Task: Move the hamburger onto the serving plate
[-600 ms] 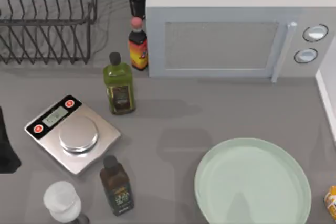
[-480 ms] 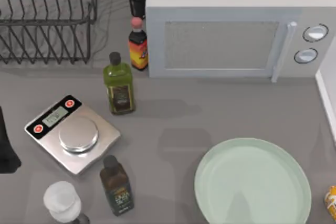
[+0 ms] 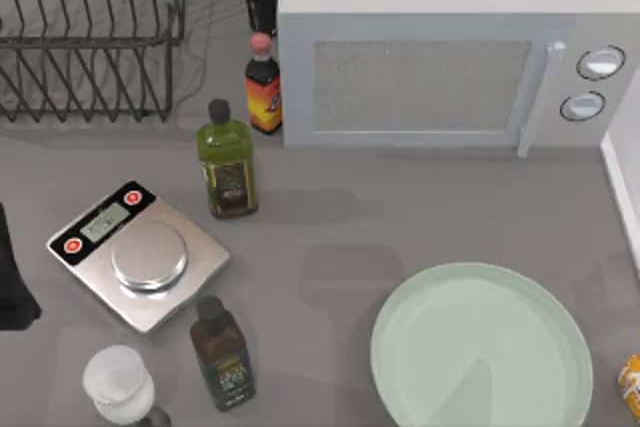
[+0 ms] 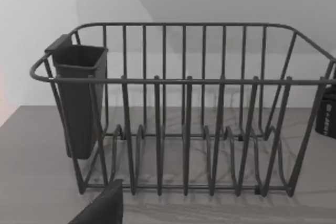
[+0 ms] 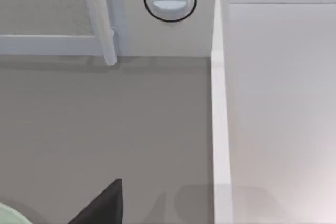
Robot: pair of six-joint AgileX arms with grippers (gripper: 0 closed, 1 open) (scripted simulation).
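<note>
The serving plate (image 3: 480,347), a large pale mint-green round with a low rim, lies at the front right of the table and holds nothing. A sliver of its rim (image 5: 5,215) also shows in the right wrist view. The hamburger (image 3: 631,385) is a small orange-yellow bit at the right edge of the top view, just right of the plate and cut off by the frame. My left arm (image 3: 12,277) is a dark shape at the left edge. A dark part of my left gripper (image 4: 105,208) faces the dish rack. A dark part of my right gripper (image 5: 102,204) hangs over the table near the microwave.
A microwave (image 3: 450,57) stands at the back, a wire dish rack (image 3: 90,37) at the back left. A kitchen scale (image 3: 140,257), several bottles (image 3: 228,162) and a glass (image 3: 118,382) occupy the left half. A white wall edge (image 3: 622,187) bounds the right side.
A faint shadow on the plate has shifted slightly to the right. The objects on the table have not moved.
</note>
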